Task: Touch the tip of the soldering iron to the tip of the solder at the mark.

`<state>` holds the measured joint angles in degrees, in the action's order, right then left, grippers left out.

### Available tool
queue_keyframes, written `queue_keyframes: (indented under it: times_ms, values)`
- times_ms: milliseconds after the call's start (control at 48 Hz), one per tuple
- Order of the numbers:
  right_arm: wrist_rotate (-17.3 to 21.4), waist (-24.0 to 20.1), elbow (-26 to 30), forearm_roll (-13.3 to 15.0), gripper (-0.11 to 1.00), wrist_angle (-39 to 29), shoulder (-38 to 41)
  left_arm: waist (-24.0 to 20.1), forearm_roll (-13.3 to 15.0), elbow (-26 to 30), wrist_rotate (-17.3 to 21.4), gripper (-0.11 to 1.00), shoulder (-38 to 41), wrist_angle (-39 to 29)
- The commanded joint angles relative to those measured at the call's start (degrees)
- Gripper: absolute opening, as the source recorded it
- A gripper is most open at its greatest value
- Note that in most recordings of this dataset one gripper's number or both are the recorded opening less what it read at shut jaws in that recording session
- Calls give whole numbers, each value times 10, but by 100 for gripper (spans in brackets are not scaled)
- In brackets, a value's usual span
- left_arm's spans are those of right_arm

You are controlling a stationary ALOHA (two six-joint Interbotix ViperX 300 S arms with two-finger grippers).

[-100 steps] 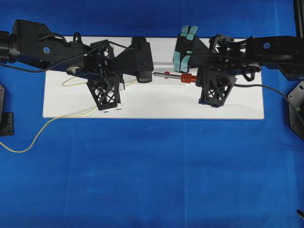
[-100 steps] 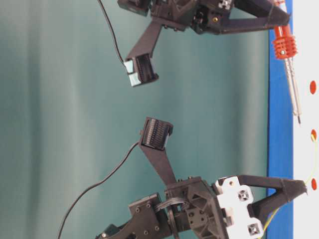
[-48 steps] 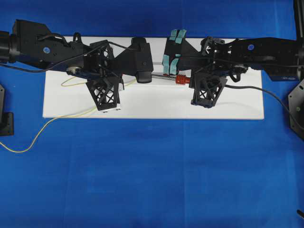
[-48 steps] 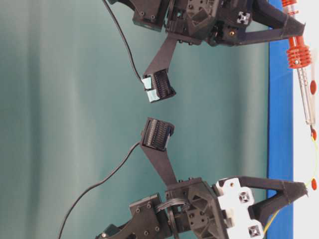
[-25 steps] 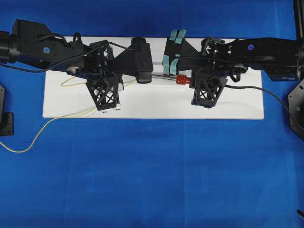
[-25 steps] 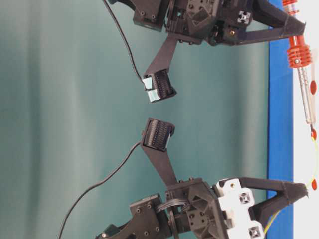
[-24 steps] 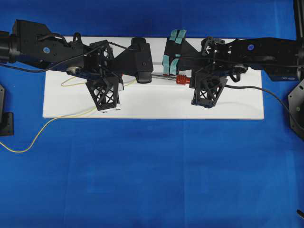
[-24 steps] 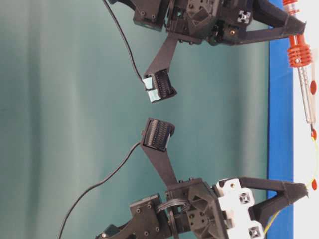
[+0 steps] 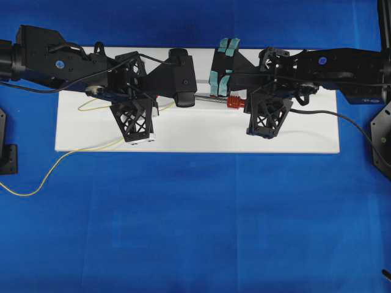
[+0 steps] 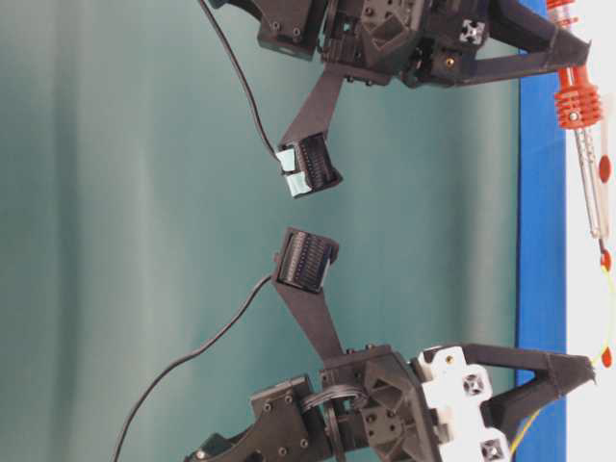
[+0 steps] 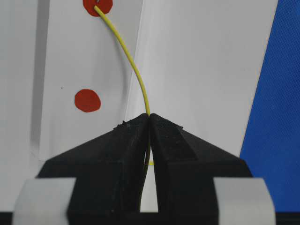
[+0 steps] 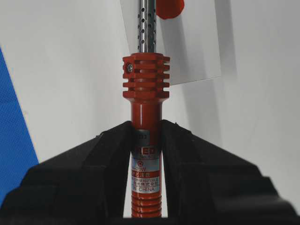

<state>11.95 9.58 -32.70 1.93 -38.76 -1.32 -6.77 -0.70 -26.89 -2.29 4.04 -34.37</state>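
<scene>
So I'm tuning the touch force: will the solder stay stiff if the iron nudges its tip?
Probably not. The solder is very thin and already bows between the left end effector and the red mark, so it likely flexes aside. Its slack tail curls loosely over the table, suggesting it is light and floppy.

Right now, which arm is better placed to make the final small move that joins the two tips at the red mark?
The right. Its end effector grips the soldering iron, whose tip sits beside a red mark. The solder in the left end effector already ends on a mark.
</scene>
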Motion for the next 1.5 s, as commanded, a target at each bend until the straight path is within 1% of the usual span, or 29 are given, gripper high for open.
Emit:
queue_keyframes:
  times_ms: [0,1249,1478]
  values:
    - [0,0,14,2,7,1,-6,1,0,13,1,2,-7,1]
    - [0,1,15,2,7,1,-7,1,0,17,1,2,-6,-5]
    - [0,0,15,2,6,1,-7,1,-1,22,3,2,-37,-21]
